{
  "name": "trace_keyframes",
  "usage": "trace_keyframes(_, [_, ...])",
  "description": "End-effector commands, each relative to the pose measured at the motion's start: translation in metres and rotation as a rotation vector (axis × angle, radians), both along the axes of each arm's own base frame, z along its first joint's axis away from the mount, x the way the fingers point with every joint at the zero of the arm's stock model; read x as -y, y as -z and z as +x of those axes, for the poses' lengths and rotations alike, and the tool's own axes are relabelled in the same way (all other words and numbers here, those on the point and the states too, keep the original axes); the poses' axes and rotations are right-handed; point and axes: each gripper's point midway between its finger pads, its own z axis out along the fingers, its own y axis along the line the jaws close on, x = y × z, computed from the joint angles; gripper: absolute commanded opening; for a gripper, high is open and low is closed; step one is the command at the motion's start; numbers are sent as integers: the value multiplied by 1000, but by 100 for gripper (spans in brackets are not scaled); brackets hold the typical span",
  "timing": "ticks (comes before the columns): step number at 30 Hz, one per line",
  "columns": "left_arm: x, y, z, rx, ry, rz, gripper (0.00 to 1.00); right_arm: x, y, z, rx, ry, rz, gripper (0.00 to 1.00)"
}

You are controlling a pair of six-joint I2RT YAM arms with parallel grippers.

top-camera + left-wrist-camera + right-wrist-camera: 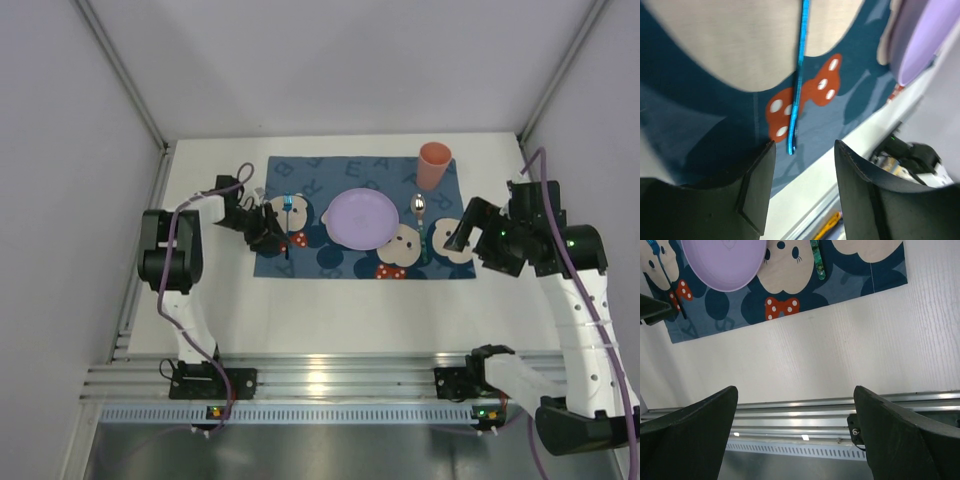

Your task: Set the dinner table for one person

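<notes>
The white dinner table (330, 305) carries a blue mouse-print placemat (300, 262). On the mat lie a purple plate (357, 217), a blue-handled utensil (287, 212) left of it, and a green-handled spoon (419, 209) right of it. An orange cup (434, 165) stands at the mat's far right corner. My left gripper (268, 232) is open low over the mat. In the left wrist view the blue handle (799, 85) ends just ahead of the open gripper (805, 150), untouched. My right gripper (462, 232) is open and empty above the mat's right edge; the right wrist view shows it (795, 390) wide open.
A ribbed aluminium rail (320, 380) runs along the table's near edge, also in the right wrist view (800, 410). Grey walls enclose the left, back and right. The right wrist view shows the plate (725, 262), the spoon's green handle (817, 260) and bare white tabletop (840, 355).
</notes>
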Motion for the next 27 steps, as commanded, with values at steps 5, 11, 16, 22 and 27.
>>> trace_keyframes(5, [-47, -29, 7, 115, -68, 309, 61, 4, -6, -12, 49, -16, -13, 100])
trace_keyframes(11, [-60, -75, -6, 252, -136, 373, 66, 5, -3, -20, 54, -30, -20, 100])
trace_keyframes(16, [-75, -99, -19, 366, -266, 427, 67, -7, -18, -24, 138, -92, 34, 100])
trace_keyframes(22, [-133, -139, -42, 729, -612, 615, 67, -13, -65, -38, 404, -133, 75, 100])
trace_keyframes(27, [-148, -160, -72, 1166, -642, 702, 99, -12, -70, -48, 558, -112, 98, 100])
